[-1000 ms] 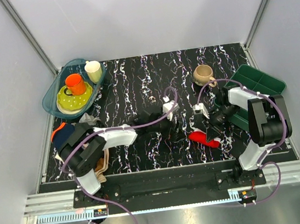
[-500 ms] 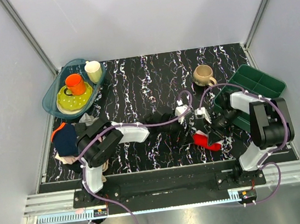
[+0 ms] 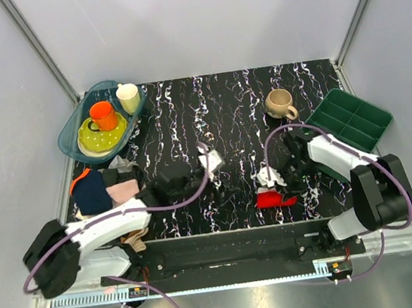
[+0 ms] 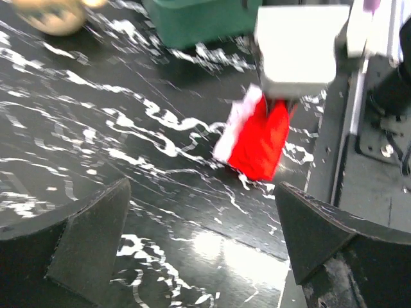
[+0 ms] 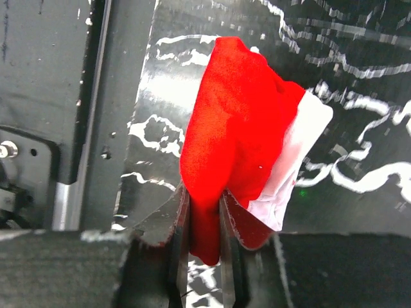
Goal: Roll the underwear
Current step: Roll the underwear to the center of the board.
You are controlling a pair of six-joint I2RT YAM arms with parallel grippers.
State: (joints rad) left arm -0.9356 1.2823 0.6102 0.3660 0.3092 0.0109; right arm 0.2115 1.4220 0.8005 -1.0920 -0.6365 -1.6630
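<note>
The underwear is a compact red wad with a white band along one side. It lies at about 5 o'clock on the black, white-veined surface, close to the near edge. The right fingers are closed tight on its lower end, with red cloth squeezed in the narrow slot between them. The right wrist view does not show whether the wad rests on the surface or hangs just above it. In the left wrist view the red fabric sits directly under the right arm's white camera housing.

The left fingers are spread wide with nothing between them. They sit at about 9 o'clock from the underwear, near it but not touching.

A green compartment tray sits at 3 o'clock on the surface, just beyond the right arm. A beige mug stands at about 1 o'clock, apart from the tray. At 10 o'clock a teal tub holds a yellow plate, an orange cup and a cream cup. At 8 o'clock, by the left arm, lies a heap of garments in navy and pink.
</note>
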